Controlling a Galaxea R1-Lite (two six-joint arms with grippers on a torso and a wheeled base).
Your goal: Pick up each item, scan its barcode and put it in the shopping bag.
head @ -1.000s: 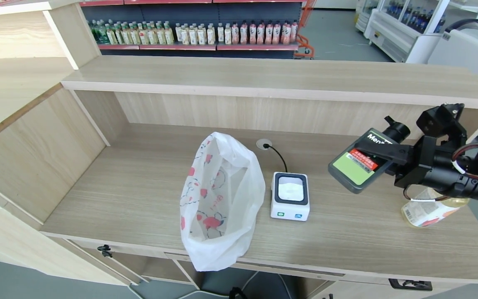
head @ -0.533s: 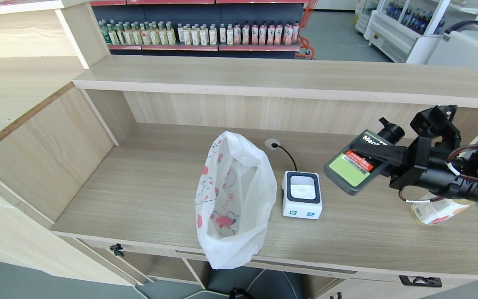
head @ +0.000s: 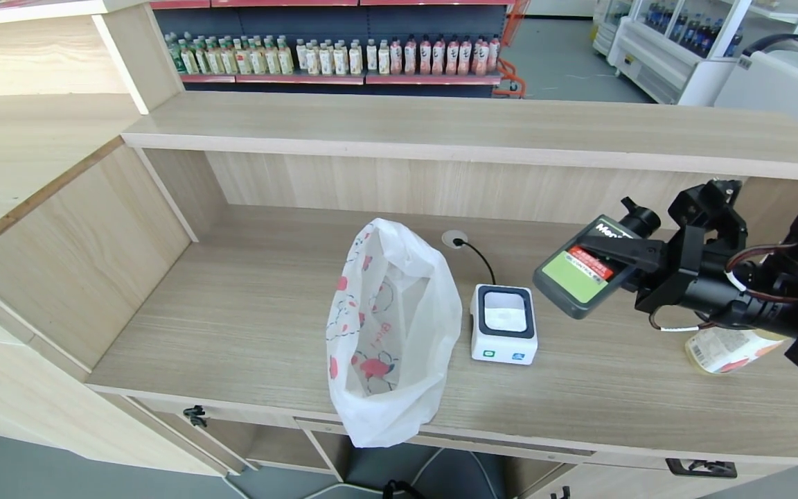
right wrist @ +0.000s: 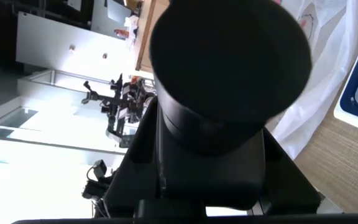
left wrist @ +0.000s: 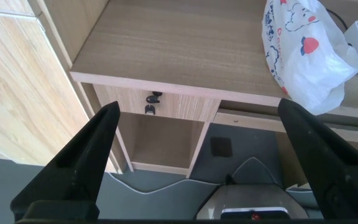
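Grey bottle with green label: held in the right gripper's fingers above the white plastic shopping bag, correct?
No. Head view: the grey bottle with green label is held in the fingers of the right gripper above the wooden counter, right of the white box-shaped scanner, not above the white plastic shopping bag.

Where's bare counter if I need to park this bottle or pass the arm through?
Widest bare stretch: the counter left of the shopping bag, to the side wall. Smaller patch between the scanner and the lying bottle, below the right gripper holding the grey bottle. Bag and scanner stand close: tight there.
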